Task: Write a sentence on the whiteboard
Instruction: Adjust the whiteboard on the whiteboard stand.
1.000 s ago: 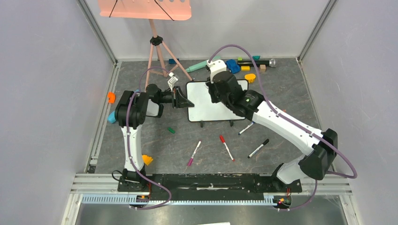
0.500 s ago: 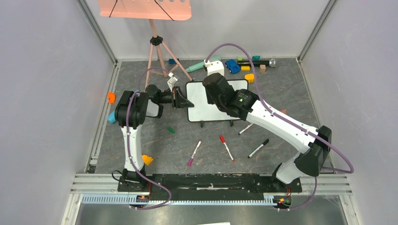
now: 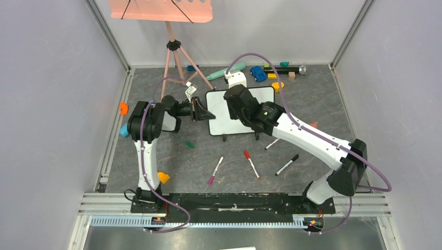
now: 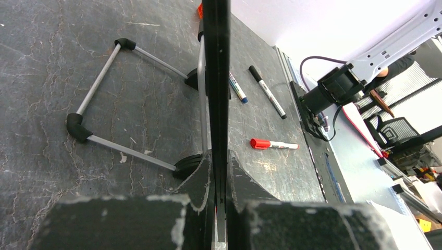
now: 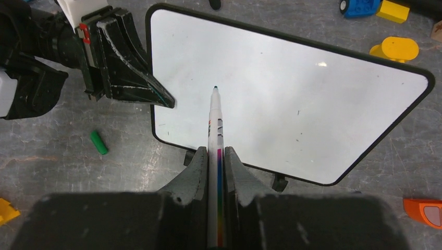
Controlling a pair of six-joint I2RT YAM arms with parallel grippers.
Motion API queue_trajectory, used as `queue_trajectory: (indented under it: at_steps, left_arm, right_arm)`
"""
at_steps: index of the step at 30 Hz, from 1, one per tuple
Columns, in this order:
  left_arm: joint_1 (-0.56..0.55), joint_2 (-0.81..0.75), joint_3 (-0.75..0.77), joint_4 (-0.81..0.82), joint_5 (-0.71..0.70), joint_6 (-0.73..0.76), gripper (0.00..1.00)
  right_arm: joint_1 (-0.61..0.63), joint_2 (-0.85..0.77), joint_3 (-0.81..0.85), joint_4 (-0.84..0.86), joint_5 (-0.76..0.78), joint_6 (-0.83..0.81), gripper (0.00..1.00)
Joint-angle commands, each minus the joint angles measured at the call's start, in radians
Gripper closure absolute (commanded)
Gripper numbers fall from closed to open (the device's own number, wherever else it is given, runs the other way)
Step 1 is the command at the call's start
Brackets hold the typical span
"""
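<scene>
If the right hand (image 5: 215, 152), clamped firmly on the marker (image 5: 215, 117), presses too hard, the blank whiteboard (image 5: 292, 104) may rock or slip from the left hand (image 5: 161, 99) pinching its left edge; it stands mid-way across the desk (image 3: 172, 156), just beyond the marker tip, contact unclear.

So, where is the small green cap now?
In the top view, the green cap lies on the table left of centre, a little below the left end effector and the whiteboard.
</scene>
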Motion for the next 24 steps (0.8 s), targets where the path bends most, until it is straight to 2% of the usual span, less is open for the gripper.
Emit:
queue_trajectory:
  at_steps: [1,24]
  left_arm:
    - [-0.005,0.022,-0.016,0.082,0.037,0.038,0.98]
    - [-0.001,0.035,-0.008,0.082,0.048,0.033,0.98]
  right_arm:
    - [-0.001,-0.038,-0.031,0.066,-0.040,-0.027,1.00]
    - [-0.001,-0.026,-0.028,0.096,-0.049,-0.076,1.00]
